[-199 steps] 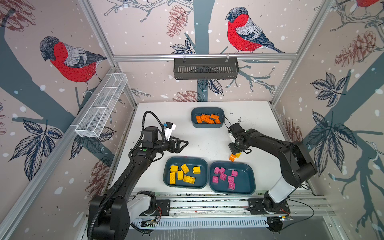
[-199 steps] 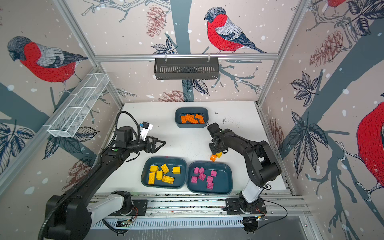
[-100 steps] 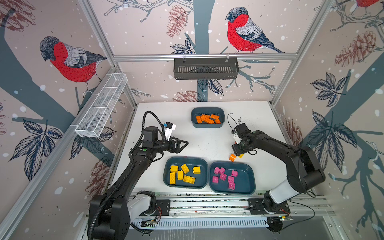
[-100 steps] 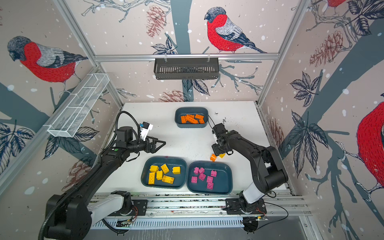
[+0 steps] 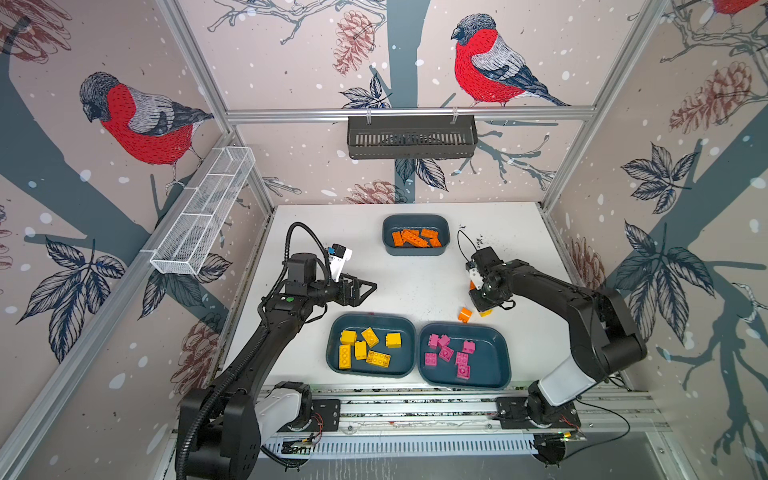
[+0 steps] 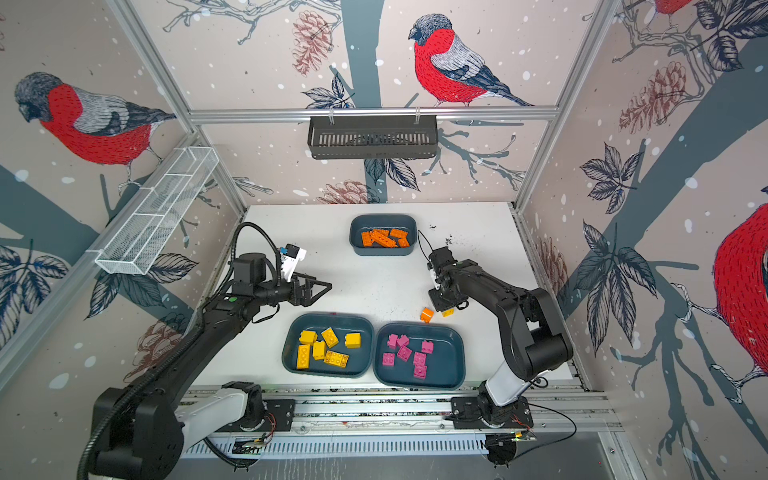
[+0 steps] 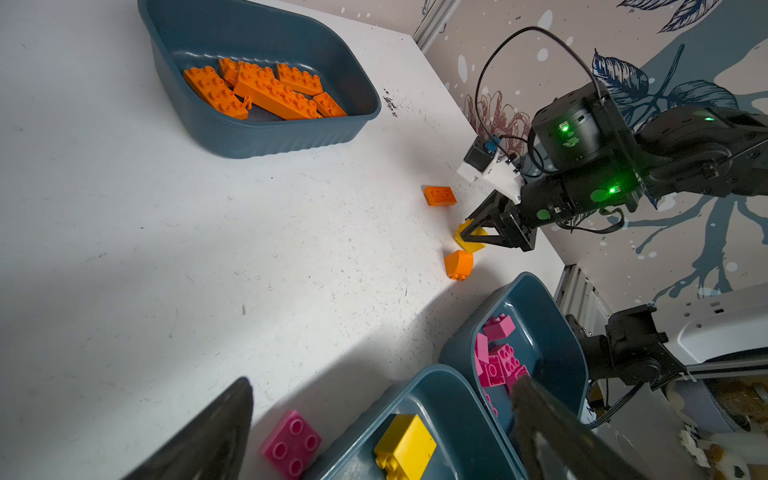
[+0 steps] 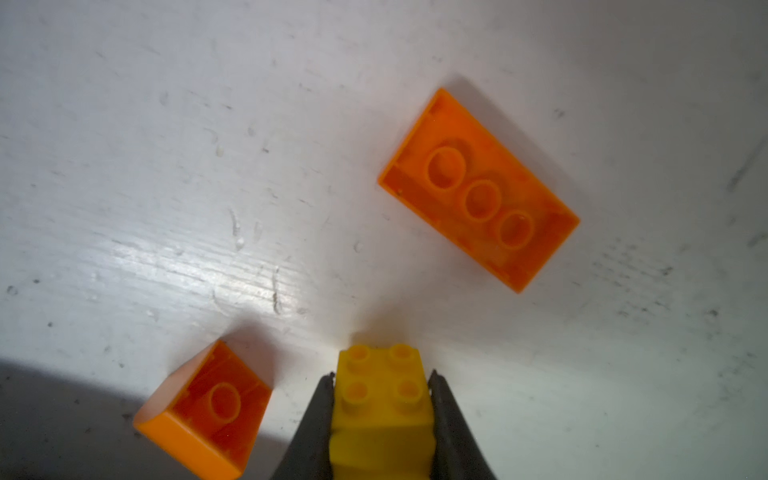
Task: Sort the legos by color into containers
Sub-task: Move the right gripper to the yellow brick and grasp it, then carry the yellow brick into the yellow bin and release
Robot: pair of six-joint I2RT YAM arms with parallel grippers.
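Since a second ago the right gripper (image 8: 381, 376) has slid slightly rightward in both top views and closed, while the left arm has not budged. The right jaws now pinch a square yellow brick (image 8: 382, 409) on two opposite sides, with its four studs facing the wrist camera. Whether that brick is clear of the white table (image 5: 415, 286) cannot be told. Just beside it lies a small orange brick (image 5: 464, 314), tipped over with its hollow underside showing. A little farther off, a long orange brick (image 8: 478, 191) lies upside down, partly under the right wrist in the top views. The left gripper (image 5: 368, 286) hovers with its jaws spread wide and nothing between them, above the far edge of the tub of yellow bricks (image 5: 333, 349). A loose pink brick (image 7: 291, 442) sits studs up on the table just outside that tub's wall. Six yellow bricks lie in that tub. The tub of pink bricks (image 5: 496, 359) stands right beside it and holds about seven. The smaller tub of orange bricks (image 5: 415, 219) stands well apart at the back of the table with several long orange pieces in it.
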